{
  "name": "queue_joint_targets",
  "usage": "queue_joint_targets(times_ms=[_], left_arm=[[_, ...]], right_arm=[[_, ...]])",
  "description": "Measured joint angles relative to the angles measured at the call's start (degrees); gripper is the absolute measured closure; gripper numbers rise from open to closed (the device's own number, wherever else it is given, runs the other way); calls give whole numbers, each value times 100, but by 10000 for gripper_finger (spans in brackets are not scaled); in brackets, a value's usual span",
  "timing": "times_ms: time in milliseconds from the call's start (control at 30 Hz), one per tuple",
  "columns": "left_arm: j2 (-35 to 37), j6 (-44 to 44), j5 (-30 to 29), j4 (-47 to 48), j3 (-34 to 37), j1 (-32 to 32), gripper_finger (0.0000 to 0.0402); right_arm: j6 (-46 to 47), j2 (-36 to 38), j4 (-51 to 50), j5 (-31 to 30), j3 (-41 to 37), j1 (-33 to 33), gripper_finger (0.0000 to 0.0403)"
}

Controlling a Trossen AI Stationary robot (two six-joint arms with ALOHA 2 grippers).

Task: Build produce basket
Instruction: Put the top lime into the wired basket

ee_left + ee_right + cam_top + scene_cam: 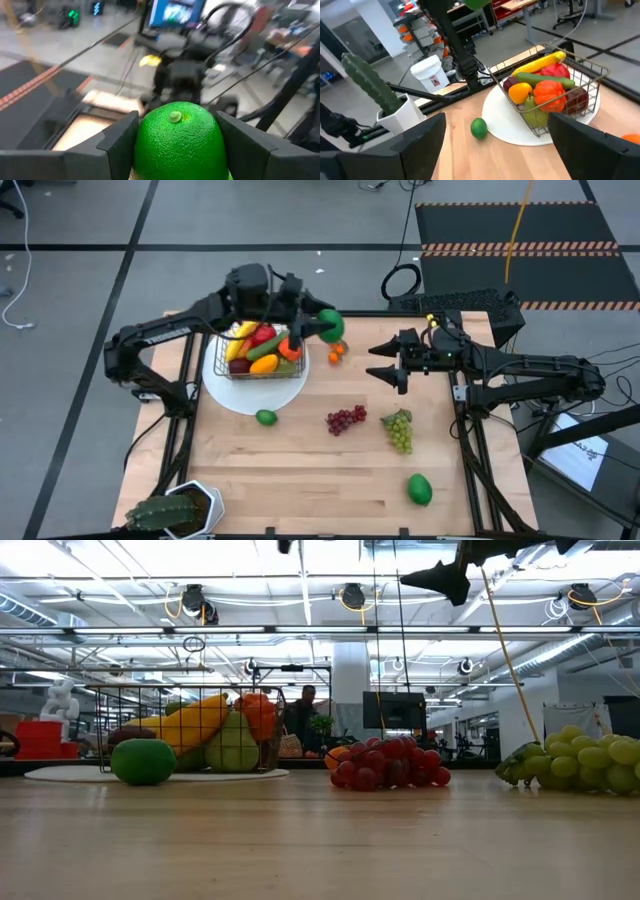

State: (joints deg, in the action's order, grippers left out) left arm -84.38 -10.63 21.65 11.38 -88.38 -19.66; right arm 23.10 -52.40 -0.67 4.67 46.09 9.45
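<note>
The wire basket (262, 352) stands on a round white plate (250, 395) at the table's far left. It holds a banana, a cucumber, an orange pepper, a pear and red fruit (547, 87). My left gripper (322, 327) hangs just right of the basket, shut on a round green fruit (180, 135). My right gripper (385, 372) is open and holds nothing, in the air farther right, pointing toward the basket. On the table lie a lime (266, 417), red grapes (346, 419), green grapes (399, 430), a green fruit (419, 489) and a small orange piece (337, 352). My left gripper pinches the round green fruit between its two fingers (120, 142), one on each opposite side (145, 145). The fingers come about level from the table's left. The fruit is lifted clear of the table, its stem dimple (175, 117) turned toward the wrist camera.
A spiky green plant in a white pot (175, 510) stands at the near left corner. Bare wood lies between the plate and the near edge. In the low view the lime (143, 761) sits in front of the basket (190, 730).
</note>
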Motion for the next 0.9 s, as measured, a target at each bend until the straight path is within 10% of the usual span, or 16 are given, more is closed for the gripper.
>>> queue_joint_targets(times_ms=[900], left_arm=[[426, 1279, -1930, 4461, -2, -1258, 151]], right_arm=[[753, -2, -477, -15, 0, 0, 165]])
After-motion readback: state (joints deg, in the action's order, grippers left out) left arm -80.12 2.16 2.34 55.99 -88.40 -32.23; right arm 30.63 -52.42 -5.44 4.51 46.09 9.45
